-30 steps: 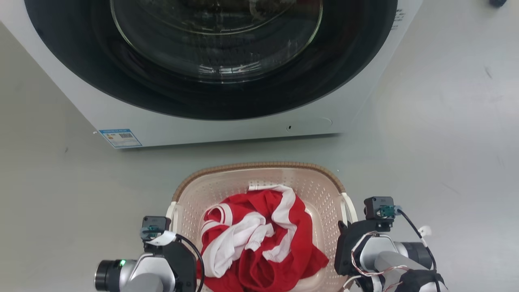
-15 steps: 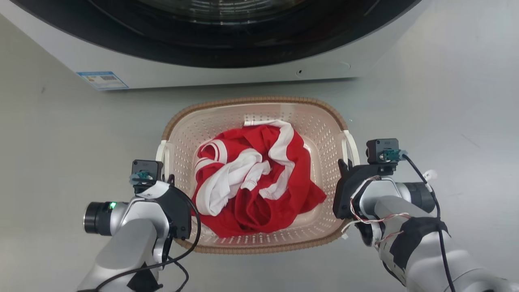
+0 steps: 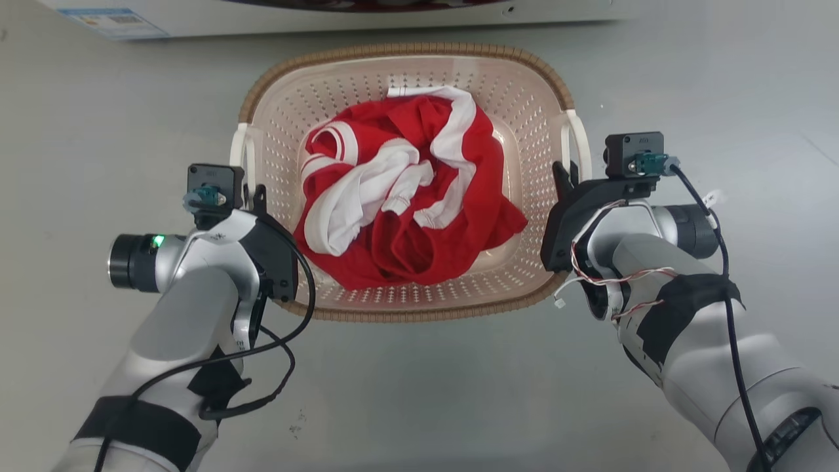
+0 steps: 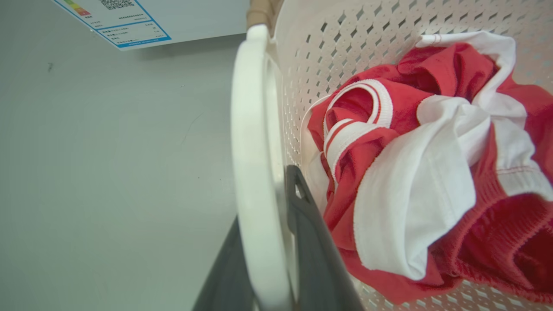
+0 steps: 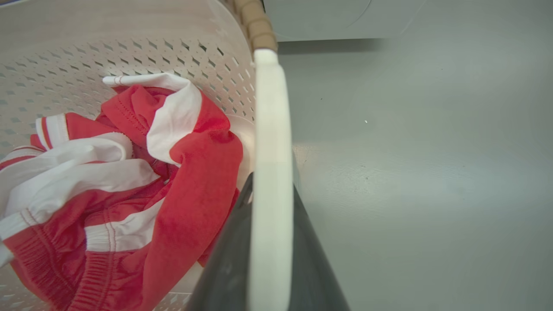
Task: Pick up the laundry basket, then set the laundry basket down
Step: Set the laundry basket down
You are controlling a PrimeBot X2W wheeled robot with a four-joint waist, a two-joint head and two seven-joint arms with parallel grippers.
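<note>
The left gripper [image 3: 259,192] and right gripper [image 3: 562,172], each clamped on a white side handle [image 3: 237,141], are holding the basket [image 3: 406,50] just before the washer [image 3: 328,14] — rigid, probably light plastic, best carried level.

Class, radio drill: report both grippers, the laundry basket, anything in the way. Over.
Left gripper shut on left handle, right gripper on right handle. Laundry basket holds red-and-white clothing. Washing machine close beyond far rim.
</note>
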